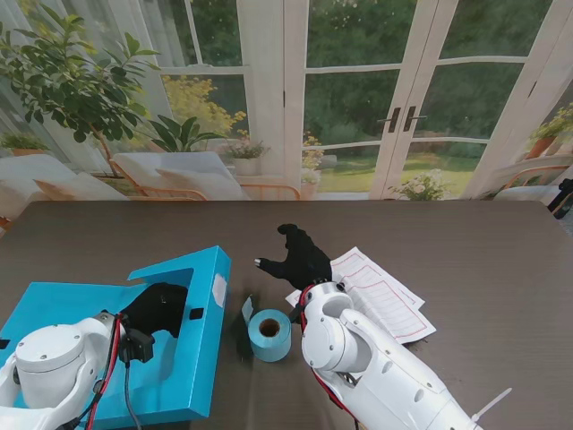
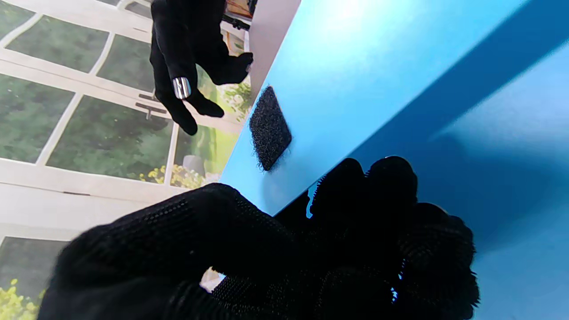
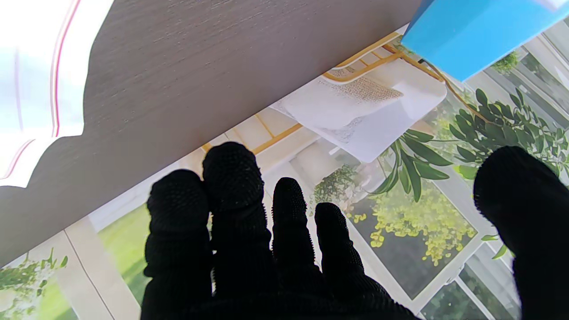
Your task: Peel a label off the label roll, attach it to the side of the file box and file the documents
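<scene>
left hand [image 1: 159, 307] fingers clamped on the file box [image 1: 192, 358] wall, right hand [image 1: 300, 258] spread, empty

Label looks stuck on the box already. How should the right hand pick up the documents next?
Judging from the stand view, go for the documents at their right corner nearer to me, which lies bare on the table. They lie flat and fanned, so slide fingers under that edge and pinch. The right hand hovers open over their left end; the left hand holds the file box.
</scene>
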Action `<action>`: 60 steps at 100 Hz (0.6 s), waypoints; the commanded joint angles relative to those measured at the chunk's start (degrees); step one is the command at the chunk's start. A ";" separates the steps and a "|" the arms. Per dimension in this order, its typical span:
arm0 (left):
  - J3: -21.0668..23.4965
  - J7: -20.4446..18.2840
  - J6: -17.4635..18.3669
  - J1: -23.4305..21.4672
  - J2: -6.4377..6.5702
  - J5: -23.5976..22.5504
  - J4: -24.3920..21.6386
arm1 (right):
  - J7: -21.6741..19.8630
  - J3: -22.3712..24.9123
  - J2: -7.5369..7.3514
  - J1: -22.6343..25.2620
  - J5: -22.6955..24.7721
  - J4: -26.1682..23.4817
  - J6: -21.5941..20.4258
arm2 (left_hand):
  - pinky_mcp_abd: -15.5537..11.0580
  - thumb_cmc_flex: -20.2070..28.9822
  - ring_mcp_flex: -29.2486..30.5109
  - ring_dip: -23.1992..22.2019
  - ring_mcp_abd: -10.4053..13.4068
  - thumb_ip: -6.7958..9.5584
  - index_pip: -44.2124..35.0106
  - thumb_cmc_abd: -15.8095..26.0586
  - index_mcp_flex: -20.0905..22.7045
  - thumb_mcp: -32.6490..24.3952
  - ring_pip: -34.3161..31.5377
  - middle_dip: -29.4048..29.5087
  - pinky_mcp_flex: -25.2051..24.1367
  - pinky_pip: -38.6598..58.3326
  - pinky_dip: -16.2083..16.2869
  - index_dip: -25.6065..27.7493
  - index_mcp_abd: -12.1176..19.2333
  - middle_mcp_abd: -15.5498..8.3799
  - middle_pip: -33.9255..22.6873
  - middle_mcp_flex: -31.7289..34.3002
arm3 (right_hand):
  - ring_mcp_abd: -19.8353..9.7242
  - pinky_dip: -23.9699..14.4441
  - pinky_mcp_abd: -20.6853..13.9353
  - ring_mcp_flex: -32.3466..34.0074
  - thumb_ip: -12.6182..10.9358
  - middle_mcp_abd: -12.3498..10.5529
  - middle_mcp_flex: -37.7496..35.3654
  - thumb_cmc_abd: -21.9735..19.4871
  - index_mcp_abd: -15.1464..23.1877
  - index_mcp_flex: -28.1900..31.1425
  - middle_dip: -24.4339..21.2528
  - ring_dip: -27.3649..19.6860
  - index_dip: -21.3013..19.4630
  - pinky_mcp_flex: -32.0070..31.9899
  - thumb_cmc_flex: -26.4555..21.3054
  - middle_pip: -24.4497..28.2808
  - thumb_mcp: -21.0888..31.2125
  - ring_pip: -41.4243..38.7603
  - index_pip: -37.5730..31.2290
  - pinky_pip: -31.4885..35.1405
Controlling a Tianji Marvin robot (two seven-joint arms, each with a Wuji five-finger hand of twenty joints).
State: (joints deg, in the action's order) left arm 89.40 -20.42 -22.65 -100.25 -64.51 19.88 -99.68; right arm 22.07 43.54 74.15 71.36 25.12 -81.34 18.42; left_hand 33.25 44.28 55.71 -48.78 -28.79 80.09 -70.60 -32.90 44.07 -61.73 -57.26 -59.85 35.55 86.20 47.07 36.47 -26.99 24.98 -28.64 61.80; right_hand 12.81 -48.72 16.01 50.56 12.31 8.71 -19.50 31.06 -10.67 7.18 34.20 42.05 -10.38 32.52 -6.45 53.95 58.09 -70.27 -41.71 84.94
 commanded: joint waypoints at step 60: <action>-0.59 -7.52 -3.66 9.30 1.78 -7.17 12.11 | -2.93 1.87 -1.63 0.47 2.29 -0.70 -1.49 | -0.93 0.18 0.23 -0.79 -0.09 2.09 -1.75 -2.34 -0.63 -0.55 -2.35 -1.04 -1.29 1.32 0.59 0.38 -1.61 -4.34 -0.90 1.59 | 0.77 0.08 -2.23 -0.72 -1.72 0.60 -0.76 -0.86 0.83 -2.39 -0.44 -0.87 0.24 -10.51 -0.80 -0.03 -0.35 1.04 -1.30 2.59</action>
State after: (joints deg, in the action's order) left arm 89.54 -25.73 -26.05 -93.38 -63.15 13.66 -89.22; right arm 20.14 45.24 72.65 71.48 27.20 -81.60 17.27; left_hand 33.25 44.28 55.70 -48.81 -28.76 80.09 -70.60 -32.87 44.07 -61.72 -57.26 -59.96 35.10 86.20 47.07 36.47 -26.93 24.86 -28.64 61.80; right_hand 12.81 -48.72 16.01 50.56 12.30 8.72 -19.50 31.06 -10.66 7.19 34.20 41.51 -10.38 32.52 -6.45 53.95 58.09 -70.00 -42.35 84.94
